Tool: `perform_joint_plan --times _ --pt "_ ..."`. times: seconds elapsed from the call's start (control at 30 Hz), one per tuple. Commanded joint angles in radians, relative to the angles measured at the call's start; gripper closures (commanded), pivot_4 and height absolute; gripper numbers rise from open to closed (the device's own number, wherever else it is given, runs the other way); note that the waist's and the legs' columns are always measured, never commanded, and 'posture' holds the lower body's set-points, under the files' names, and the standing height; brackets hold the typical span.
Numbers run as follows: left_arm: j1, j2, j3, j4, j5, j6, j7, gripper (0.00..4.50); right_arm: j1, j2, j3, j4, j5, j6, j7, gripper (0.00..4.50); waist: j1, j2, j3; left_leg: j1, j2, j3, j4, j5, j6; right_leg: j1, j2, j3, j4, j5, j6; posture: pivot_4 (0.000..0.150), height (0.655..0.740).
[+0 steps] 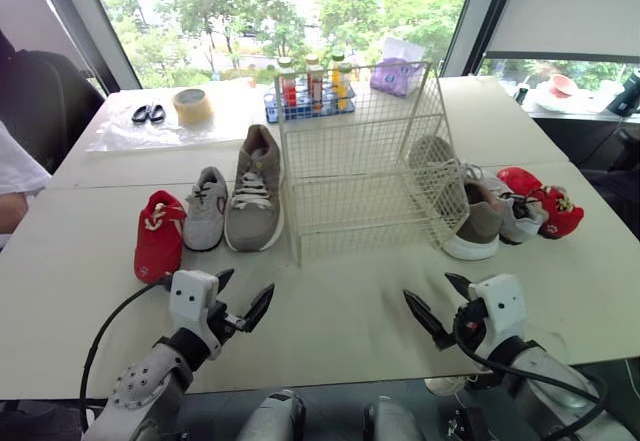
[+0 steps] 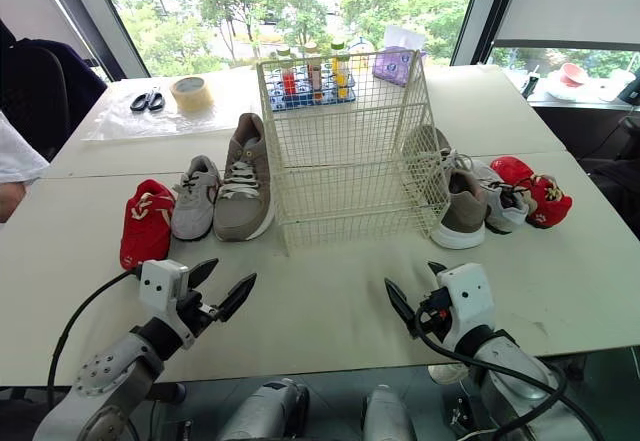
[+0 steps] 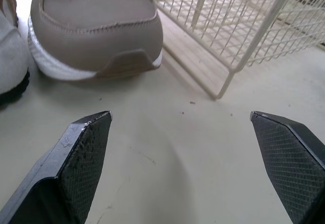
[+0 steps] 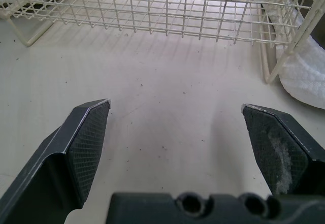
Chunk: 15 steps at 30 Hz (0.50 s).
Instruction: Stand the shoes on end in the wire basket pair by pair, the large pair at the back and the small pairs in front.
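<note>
— Which shoe should be taken first, and by which arm?

— The large pair is meant for the back of the wire basket (image 1: 365,151), so a start is best made there. The left brown shoe (image 1: 255,191) is laid just beside the basket's left wall. It is found ahead of the left gripper (image 1: 252,279), toward the far edge of the table (image 1: 340,301).

— How is it laid?

— Its long axis is run from the near edge toward the far edge, with the toe turned to the near edge (the toe cap is what is met first in the left wrist view). A reach forward and a turn of the wrist across that axis would probably be called for.

— And its mate?

— The right brown shoe (image 1: 470,219) is set against the basket's right side, its toe half hidden behind the mesh and its heel turned to the near edge. It is reached more easily by the right gripper (image 1: 426,284).

— What can be said of the grippers themselves?

— Both are spread wide, with nothing held between the fingers, and both are kept low over bare table by the near edge.

— And the small pairs?

— They are split as well. The left grey shoe (image 1: 206,208) and left red shoe (image 1: 158,236) are lined up outside the left brown one. The right grey shoe (image 1: 518,219) and right red shoe (image 1: 545,203) are crowded beyond the right one. No shoe is seen in the basket.
</note>
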Motion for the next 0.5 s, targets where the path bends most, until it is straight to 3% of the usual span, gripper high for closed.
perform_joint_plan --times 0.03,0.5 --pt "-0.003 0.004 0.012 -0.048 -0.017 0.005 0.008 0.0 -0.001 -0.007 -0.013 -0.044 0.016 0.0 0.003 0.03 0.0 0.0 0.0 0.0 0.0 0.0 0.0 0.0 0.0 0.0 0.0 0.0 0.0 0.0 0.0 0.15 0.74" --pt "-0.032 0.011 0.022 -0.101 -0.068 0.077 0.036 0.0 -0.009 -0.015 -0.009 -0.052 0.019 0.009 0.001 0.03 0.0 0.0 0.0 0.0 0.0 0.0 0.0 0.0 0.0 0.0 0.0 0.0 0.0 0.0 0.001 0.15 0.74"
